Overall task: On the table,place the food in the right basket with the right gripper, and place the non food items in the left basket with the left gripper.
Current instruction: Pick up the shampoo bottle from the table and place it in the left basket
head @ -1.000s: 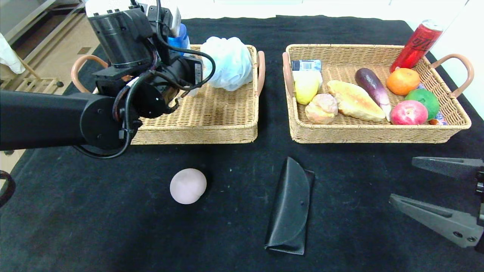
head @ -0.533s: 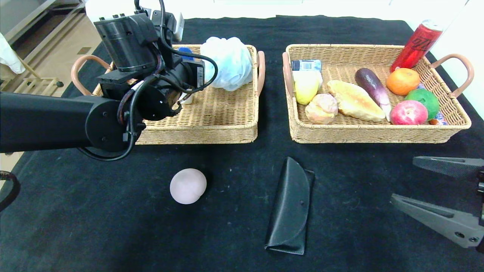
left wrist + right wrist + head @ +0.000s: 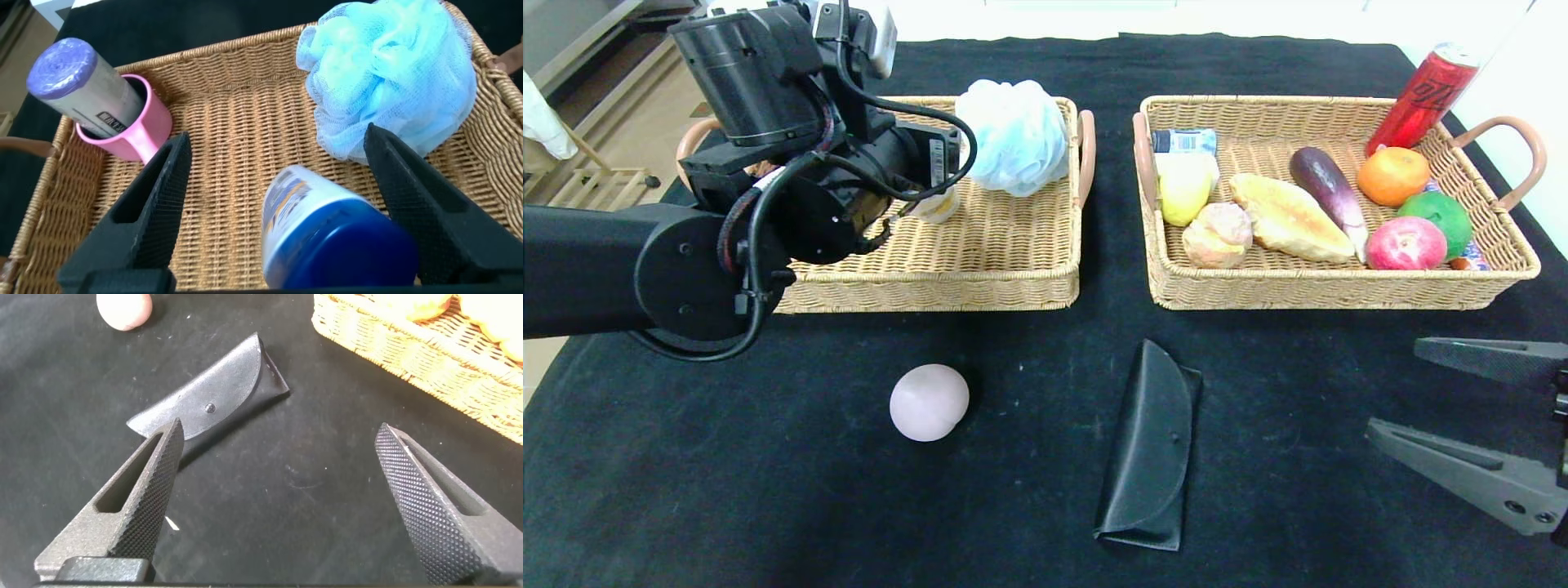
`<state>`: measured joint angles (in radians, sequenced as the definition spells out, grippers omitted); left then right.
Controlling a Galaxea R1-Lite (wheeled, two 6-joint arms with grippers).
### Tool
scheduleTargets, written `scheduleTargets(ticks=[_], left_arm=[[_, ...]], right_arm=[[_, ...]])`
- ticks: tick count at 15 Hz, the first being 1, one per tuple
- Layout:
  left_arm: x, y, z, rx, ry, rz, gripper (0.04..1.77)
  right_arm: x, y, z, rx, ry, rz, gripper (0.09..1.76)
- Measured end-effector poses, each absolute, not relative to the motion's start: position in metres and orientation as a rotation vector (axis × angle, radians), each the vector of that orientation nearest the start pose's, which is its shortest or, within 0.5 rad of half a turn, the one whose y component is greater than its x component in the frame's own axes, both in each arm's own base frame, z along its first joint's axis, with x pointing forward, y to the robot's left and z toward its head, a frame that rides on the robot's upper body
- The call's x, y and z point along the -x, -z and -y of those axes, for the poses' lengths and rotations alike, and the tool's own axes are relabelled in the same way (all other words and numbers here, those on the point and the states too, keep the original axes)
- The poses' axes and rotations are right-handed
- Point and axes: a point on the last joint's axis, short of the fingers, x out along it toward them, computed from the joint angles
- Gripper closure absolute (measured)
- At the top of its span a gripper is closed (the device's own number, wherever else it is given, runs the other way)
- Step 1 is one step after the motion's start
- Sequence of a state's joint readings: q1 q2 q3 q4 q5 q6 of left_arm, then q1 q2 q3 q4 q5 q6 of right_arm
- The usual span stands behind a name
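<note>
The left gripper (image 3: 274,196) hangs over the left basket (image 3: 980,278) with its fingers (image 3: 143,216) spread wide and clear of the blue-capped bottle (image 3: 331,237) that stands between them, released on the wicker floor. Around it in the same basket lie a pale blue bath pouf (image 3: 392,77) against the far wall and a pink cup (image 3: 135,131) holding a grey tube (image 3: 78,82) in the far corner; the weave between these three is bare. The right gripper (image 3: 286,498) hovers low over the black table (image 3: 768,490) at its near right side, fingers (image 3: 131,506) parted and empty, with the black glasses case (image 3: 208,392) just beyond them. In the head view that case (image 3: 1152,445) lies flat in front of the gap between the baskets, and a pale pink ball (image 3: 929,402) rests well apart from it, in front of the left basket. The right basket (image 3: 1339,286) is crowded: a yellow pear (image 3: 1183,192), a bun (image 3: 1217,234), a long bread roll (image 3: 1290,216), an eggplant (image 3: 1327,188), an orange (image 3: 1392,175), a green fruit (image 3: 1441,212), a red apple (image 3: 1405,243), a small carton (image 3: 1184,140) in the far left corner, and a red can (image 3: 1421,98) leaning against the far right corner. The black cloth runs open along the near edge on both sides of the ball and case.
</note>
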<state>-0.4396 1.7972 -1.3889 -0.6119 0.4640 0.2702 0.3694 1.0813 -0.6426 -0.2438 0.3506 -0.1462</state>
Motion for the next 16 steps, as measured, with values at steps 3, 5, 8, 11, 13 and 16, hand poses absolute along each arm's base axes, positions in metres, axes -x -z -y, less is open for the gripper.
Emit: scheduleTargets(ticks=[3, 5, 8, 11, 13, 16], left_arm=[[-0.306, -0.318, 0.138, -0.184, -0.029, 0.161, 0.21], [-0.292, -0.321, 0.136, -0.181, -0.014, 0.157, 0.19], [-0.272, -0.321, 0.137, -0.18, 0.014, 0.151, 0.16], [-0.254, -0.312, 0.142, -0.188, 0.063, 0.127, 0.14], [-0.243, -0.306, 0.147, -0.193, 0.099, 0.114, 0.13], [-0.23, -0.299, 0.156, -0.17, 0.155, 0.095, 0.12]], right_arm=[[-0.136, -0.239, -0.061, 0.141, -0.731, -0.146, 0.14], [-0.136, -0.239, -0.061, 0.141, -0.731, -0.147, 0.14], [-0.136, -0.239, -0.061, 0.141, -0.731, -0.147, 0.14], [-0.136, -0.239, -0.061, 0.141, -0.731, -0.147, 0.14], [-0.136, -0.239, -0.061, 0.141, -0.731, -0.147, 0.14], [-0.136, -0.239, -0.061, 0.141, -0.73, -0.147, 0.14]])
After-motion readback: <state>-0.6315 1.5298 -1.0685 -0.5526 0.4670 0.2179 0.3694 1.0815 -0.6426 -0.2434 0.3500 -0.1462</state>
